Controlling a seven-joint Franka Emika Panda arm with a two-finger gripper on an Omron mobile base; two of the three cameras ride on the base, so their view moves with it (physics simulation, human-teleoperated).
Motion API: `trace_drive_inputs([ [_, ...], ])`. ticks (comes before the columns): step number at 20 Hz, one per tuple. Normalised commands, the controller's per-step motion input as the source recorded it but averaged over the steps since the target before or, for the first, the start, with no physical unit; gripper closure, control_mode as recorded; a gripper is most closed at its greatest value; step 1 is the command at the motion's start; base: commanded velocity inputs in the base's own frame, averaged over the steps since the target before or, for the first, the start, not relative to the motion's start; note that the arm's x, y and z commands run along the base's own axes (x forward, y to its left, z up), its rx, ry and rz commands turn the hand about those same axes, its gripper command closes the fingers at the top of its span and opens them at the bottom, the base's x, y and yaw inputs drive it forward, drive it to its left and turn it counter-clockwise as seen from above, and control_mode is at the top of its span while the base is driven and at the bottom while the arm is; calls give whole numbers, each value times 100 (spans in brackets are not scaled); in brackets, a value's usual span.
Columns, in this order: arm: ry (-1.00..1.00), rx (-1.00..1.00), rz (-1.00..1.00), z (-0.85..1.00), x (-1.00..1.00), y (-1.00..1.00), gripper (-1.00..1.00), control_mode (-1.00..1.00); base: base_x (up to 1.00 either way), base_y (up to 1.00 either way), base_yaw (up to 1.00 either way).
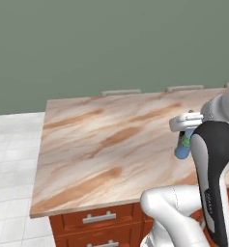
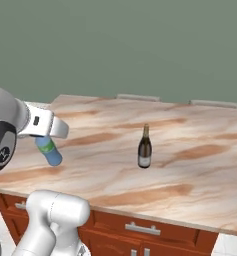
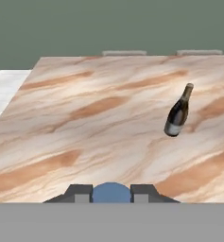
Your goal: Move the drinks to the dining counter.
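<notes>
My gripper is shut on the blue plastic bottle, which hangs tilted well above the height of the dining counter at its front side. In the left base view the blue bottle shows under the white hand, partly hidden by my arm. In the hand view its round blue end sits between the two dark fingertips. The dark wine bottle stands upright on the marble top, well to the right of the gripper; the hand view also shows this wine bottle, ahead and to the right.
The counter's front holds reddish-brown drawers with silver handles. Grey chair backs line its far edge in front of a grey-green wall. White tiled floor lies left of the counter. The marble left of the wine bottle is bare.
</notes>
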Motion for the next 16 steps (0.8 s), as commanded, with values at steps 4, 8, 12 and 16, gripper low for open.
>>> trace_drive_inputs([
  [4, 6, 0, 10, -15, 50, 0, 100, -100, 50, -1, 16],
  [8, 11, 0, 8, -43, 100, 0, 100, -100, 0, 0, 0],
  [12, 18, -1, 0, -52, 96, 0, 100, -100, 0, 0, 0],
  [16, 13, -7, 0, -36, 76, 8, 100, -100, 0, 0, 0],
])
